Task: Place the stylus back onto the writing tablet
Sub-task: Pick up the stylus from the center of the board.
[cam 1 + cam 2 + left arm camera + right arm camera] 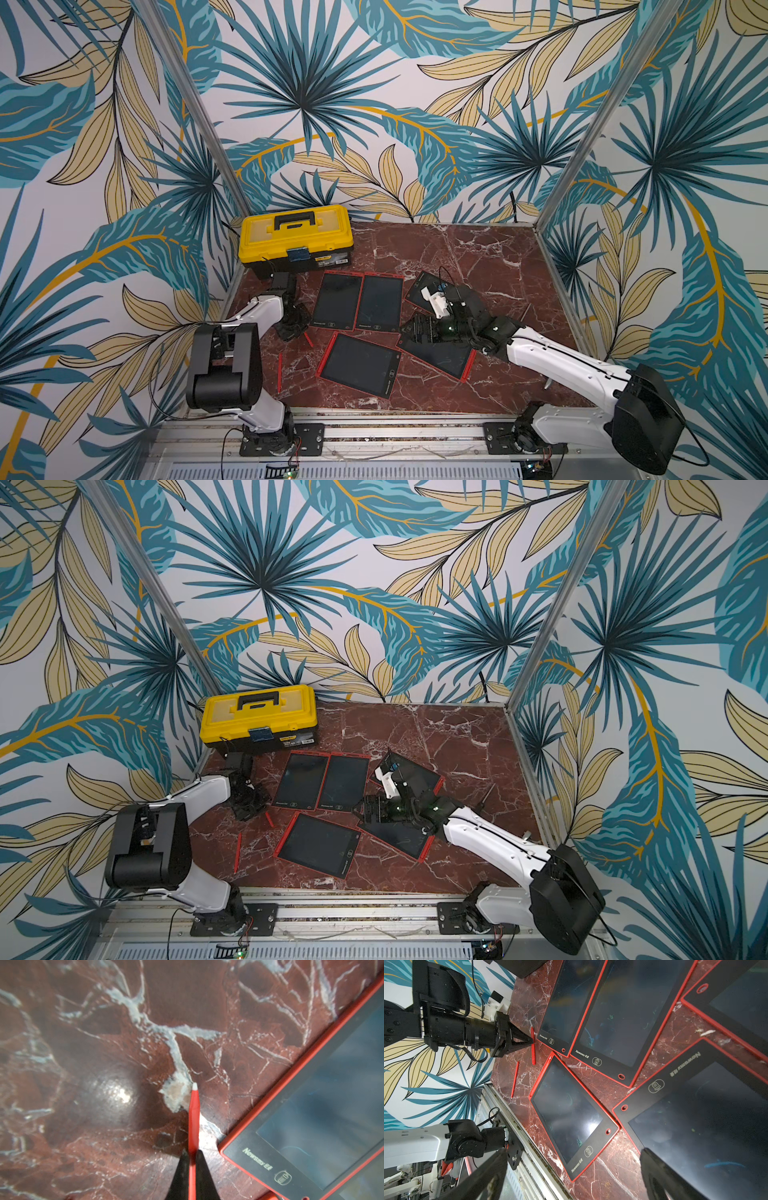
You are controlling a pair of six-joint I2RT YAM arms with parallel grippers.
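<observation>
The stylus (193,1118) is pinched in the narrow jaws of the left gripper (192,1153), at 7 o'clock of the writing tablet (336,301). The right gripper (573,1151) is spread wide, empty. Advised: stylus to be lifted clear of the red rim (291,1075), then laid flat.

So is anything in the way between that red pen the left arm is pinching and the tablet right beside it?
Nothing visible. The stylus is clamped between the left fingers, and only bare marble tabletop separates it from the nearest writing tablet.
</observation>
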